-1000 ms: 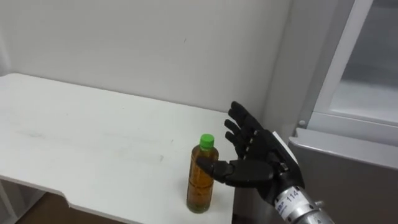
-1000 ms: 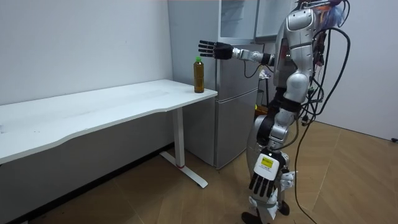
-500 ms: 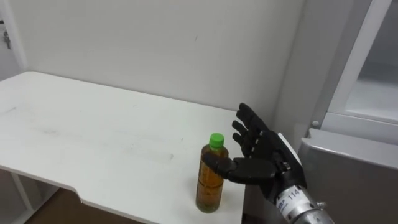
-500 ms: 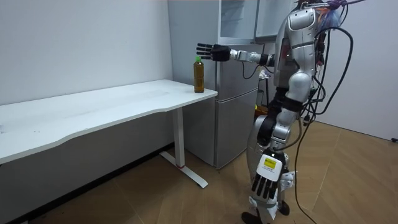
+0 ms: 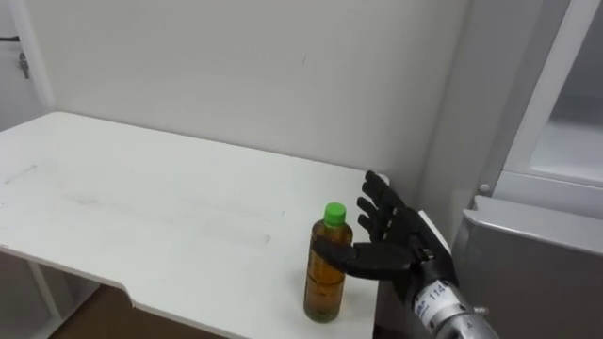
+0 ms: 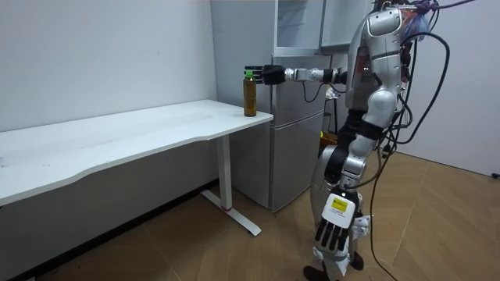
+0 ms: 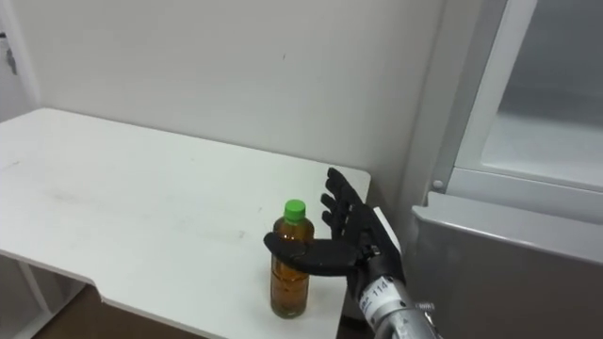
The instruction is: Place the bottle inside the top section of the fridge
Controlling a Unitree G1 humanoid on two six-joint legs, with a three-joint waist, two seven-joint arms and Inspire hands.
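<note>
Bottle (image 5: 326, 278) upright at counter (image 5: 141, 207) edge; right robot hand (image 5: 396, 250) open, thumb across bottle front; left robot hand (image 6: 334, 233) hangs open.

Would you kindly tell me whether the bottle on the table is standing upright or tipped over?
Upright: the bottle stands on its base near the table corner, with its green cap on top.

right hand (image 5: 392, 252) open beside upright bottle (image 5: 325, 288), white table (image 5: 141, 207) edge
</note>
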